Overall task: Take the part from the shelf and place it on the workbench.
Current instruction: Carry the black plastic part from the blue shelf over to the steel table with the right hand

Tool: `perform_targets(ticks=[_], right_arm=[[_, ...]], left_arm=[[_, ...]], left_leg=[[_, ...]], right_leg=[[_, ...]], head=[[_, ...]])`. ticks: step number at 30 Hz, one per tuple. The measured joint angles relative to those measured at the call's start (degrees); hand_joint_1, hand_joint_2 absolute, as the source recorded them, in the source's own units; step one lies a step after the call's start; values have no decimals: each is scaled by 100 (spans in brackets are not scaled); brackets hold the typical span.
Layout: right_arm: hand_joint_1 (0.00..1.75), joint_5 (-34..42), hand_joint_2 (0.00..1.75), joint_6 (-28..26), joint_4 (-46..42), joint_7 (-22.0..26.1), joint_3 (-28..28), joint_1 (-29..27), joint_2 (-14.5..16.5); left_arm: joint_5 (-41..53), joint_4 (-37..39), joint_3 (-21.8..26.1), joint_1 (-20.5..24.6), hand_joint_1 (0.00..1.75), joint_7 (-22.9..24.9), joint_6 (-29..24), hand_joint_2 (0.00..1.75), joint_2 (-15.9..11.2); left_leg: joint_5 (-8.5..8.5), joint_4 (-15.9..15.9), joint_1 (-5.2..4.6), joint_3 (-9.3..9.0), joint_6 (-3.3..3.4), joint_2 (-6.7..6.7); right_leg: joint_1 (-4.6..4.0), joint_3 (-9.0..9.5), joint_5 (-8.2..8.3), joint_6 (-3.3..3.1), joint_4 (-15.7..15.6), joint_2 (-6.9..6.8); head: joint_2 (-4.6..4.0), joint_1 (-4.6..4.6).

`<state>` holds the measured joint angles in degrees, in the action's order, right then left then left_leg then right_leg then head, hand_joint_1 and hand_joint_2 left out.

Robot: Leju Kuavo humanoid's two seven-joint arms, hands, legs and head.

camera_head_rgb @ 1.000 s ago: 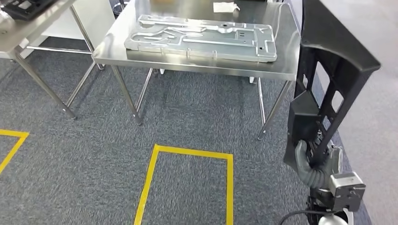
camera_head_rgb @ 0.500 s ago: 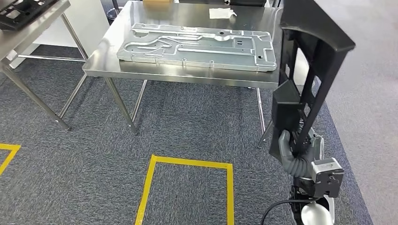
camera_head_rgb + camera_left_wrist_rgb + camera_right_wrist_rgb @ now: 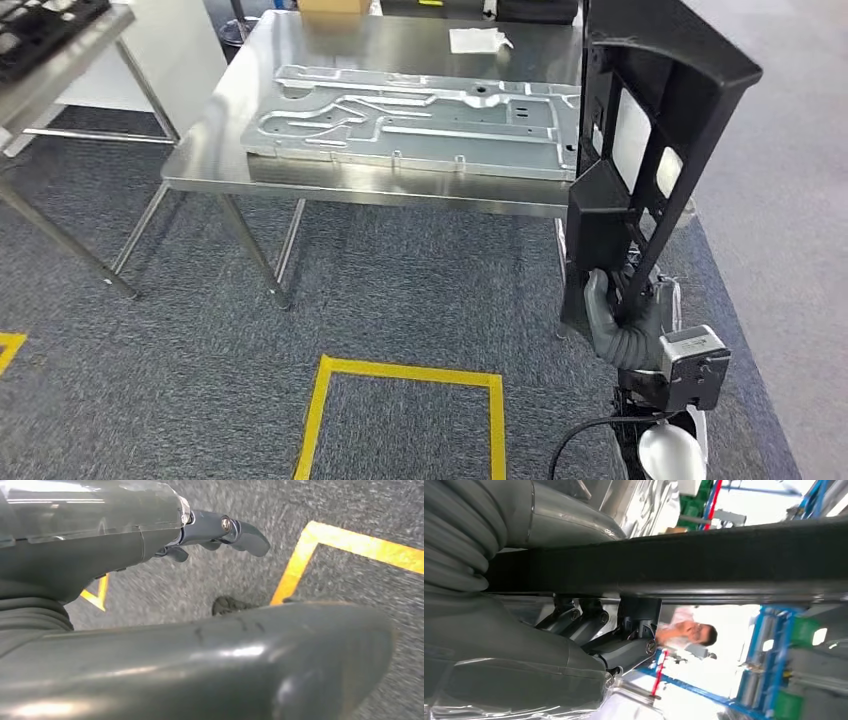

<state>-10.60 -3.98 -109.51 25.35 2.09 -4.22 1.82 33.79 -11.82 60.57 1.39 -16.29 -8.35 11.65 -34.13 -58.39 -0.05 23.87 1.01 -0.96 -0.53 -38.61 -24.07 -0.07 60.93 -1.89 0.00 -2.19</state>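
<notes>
Right hand (image 3: pixel 618 318) gripped the black part (image 3: pixel 640 150) low down, long axis upright, top overlapping the surface (image 3: pixel 400 190) near its right edge. Surface lay ahead and left. Left hand (image 3: pixel 220 530) hung over the floor, fingers apart, holding nothing.

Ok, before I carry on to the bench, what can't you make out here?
- Black part: its top is cut off by the head view's upper edge.
- Right hand: its fingers are hidden behind the part.
- Workbench: its right end is hidden by the part.
- Left hand: fingers apart over blurred carpet.
</notes>
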Motion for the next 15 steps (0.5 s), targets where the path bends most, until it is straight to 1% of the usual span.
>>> perform_targets(ticks=[1, 2, 3, 4, 5, 6, 7, 8, 9, 10, 11, 12, 13, 14, 15], right_arm=[[175, 16, 175, 7, -28, 0, 1, -2, 13], [175, 23, 175, 8, -57, 3, 4, -4, 25], [175, 26, 175, 11, -78, 5, 7, -2, 36], [175, 23, 175, 15, -92, 6, 10, -5, 48], [175, 10, 175, 11, -97, 7, 13, -7, 58], [175, -18, 175, -2, -101, 7, 14, -10, 69], [175, -63, 175, -28, -104, 7, 15, -15, 81], [175, -120, 175, -66, -109, 7, 18, -27, 93], [175, -173, 175, -98, -116, 7, 22, -44, 105], [175, -222, 175, -127, -125, 7, 26, -69, 121], [175, -260, 175, -148, -132, 7, 30, -98, 139], [175, -288, 175, -160, -139, 7, 33, -124, 158], [175, -318, 175, -172, -150, 6, 35, -149, 178], [175, -350, 175, -183, -168, 4, 37, -168, 196], [175, -381, 175, -196, -195, 4, 38, -181, 213]], left_arm=[[9, -1, -1, 22, 0, -1, 7, 0, -3], [17, -1, -1, 38, 0, -3, 18, 0, -5], [23, -1, -1, 54, 0, -4, 34, 0, -7], [27, -2, -2, 65, 0, -5, 53, 0, -9], [30, -2, -2, 66, 0, -7, 70, 0, -9], [34, -1, -2, 66, 0, -7, 85, 0, -10], [39, -2, -2, 58, 0, -5, 94, 0, -12], [43, -2, -2, 48, 0, -3, 98, 0, -15], [47, -1, -2, 40, 0, -1, 100, 0, -17], [48, -1, -2, 28, 0, 0, 101, 0, -19], [49, -1, -2, 11, 0, 2, 101, 0, -20], [50, 0, -2, -6, 0, 4, 100, 0, -21], [51, -1, -1, -11, 0, 9, 100, 0, -23], [53, -1, -1, -10, 0, 12, 101, 0, -25], [55, -2, -1, 6, 0, 13, 101, 0, -27]], left_leg=[[48, -63, -5, -11, -40, -30], [158, -259, -4, 50, -72, -33], [259, -561, 1, 221, -100, -16], [292, -920, 10, 455, -120, 8], [223, -1263, 23, 716, -135, 33], [24, -1502, 34, 962, -152, 44], [-231, -1615, 43, 1164, -165, 46], [-462, -1602, 52, 1320, -175, 46], [-580, -1473, 58, 1422, -177, 46], [-491, -1238, 62, 1487, -168, 49], [-136, -936, 64, 1531, -147, 56], [347, -654, 52, 1559, -129, 69], [764, -455, 37, 1560, -110, 83], [1046, -347, 19, 1548, -89, 96], [1099, -308, -2, 1507, -63, 103]], right_leg=[[22, 76, -42, -32, -44, 73], [46, 163, -76, -64, -103, 132], [63, 259, -117, -94, -152, 179], [77, 360, -161, -118, -195, 224], [78, 459, -227, -137, -226, 269], [81, 559, -300, -146, -245, 314], [85, 665, -380, -148, -256, 361], [88, 787, -471, -144, -262, 406], [90, 915, -567, -138, -264, 440], [90, 1054, -674, -126, -265, 468], [89, 1174, -785, -111, -268, 486], [81, 1281, -889, -89, -258, 502], [75, 1360, -983, -56, -260, 518], [74, 1428, -1050, -17, -273, 533], [75, 1479, -1064, 29, -256, 542]], head=[[0, 4], [0, 4], [0, 2], [0, 1], [0, 0], [0, -1], [0, -1], [0, -2], [0, -2], [0, -2], [0, 0], [0, 0], [0, 0], [0, 0], [0, -1]])
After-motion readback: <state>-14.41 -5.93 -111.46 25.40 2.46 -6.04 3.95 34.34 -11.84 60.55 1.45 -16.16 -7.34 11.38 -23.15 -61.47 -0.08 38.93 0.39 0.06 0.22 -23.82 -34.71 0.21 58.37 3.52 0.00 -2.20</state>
